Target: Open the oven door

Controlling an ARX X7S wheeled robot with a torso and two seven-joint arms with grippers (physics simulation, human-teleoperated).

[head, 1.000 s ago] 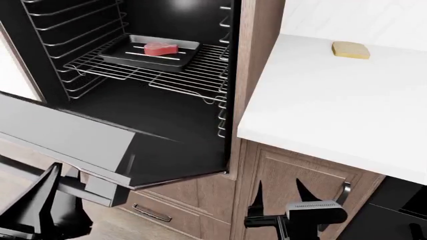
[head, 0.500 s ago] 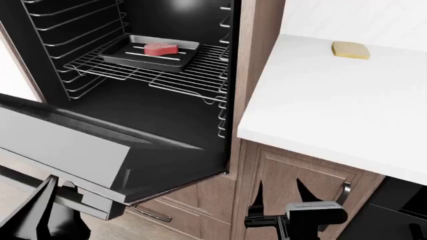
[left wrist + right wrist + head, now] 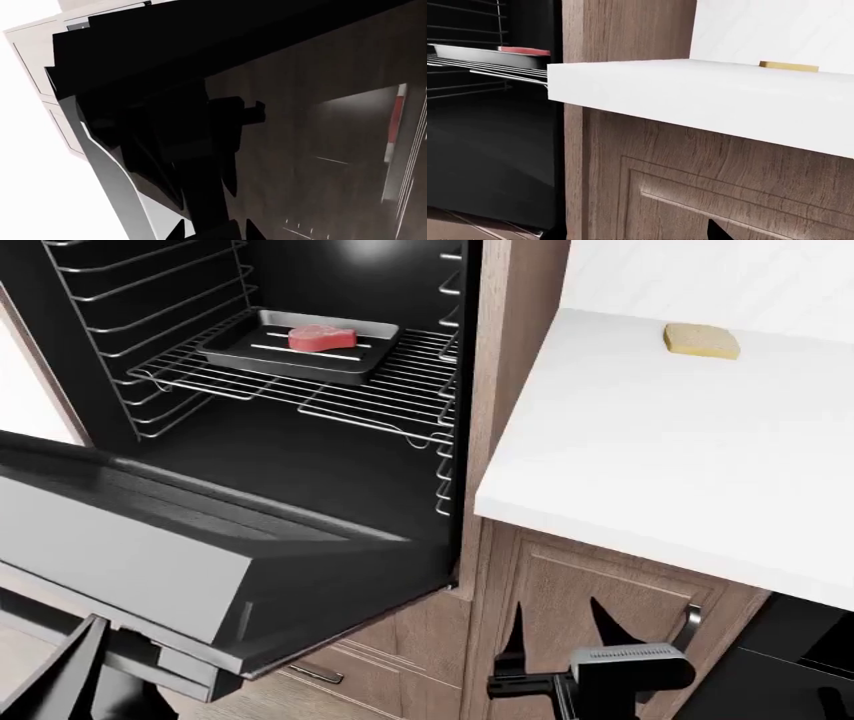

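Observation:
The oven door (image 3: 134, 540) hangs swung only partly down at the left, its grey steel edge strip toward me. The black cavity with its wire rack (image 3: 360, 390) stands exposed behind it. In the left wrist view the door's dark glass (image 3: 320, 150) fills the frame. My left gripper (image 3: 80, 680) sits at the door's front edge, low at the left. Its fingers close round the steel bar handle (image 3: 160, 658), whose dark mount shows between the fingertips (image 3: 177, 232). My right gripper (image 3: 561, 625) is open in front of the wooden cabinet, holding nothing.
A steel tray (image 3: 240, 348) with a piece of red meat (image 3: 320, 337) lies on the rack. A white counter (image 3: 667, 460) to the right carries a yellow block (image 3: 702, 340). Below it are a wooden cabinet door (image 3: 587, 580), a drawer pull (image 3: 310, 675), and a black appliance (image 3: 801, 660).
The oven door has swung further down and toward me, and my left gripper has dropped lower with its handle. The right arm has stayed still.

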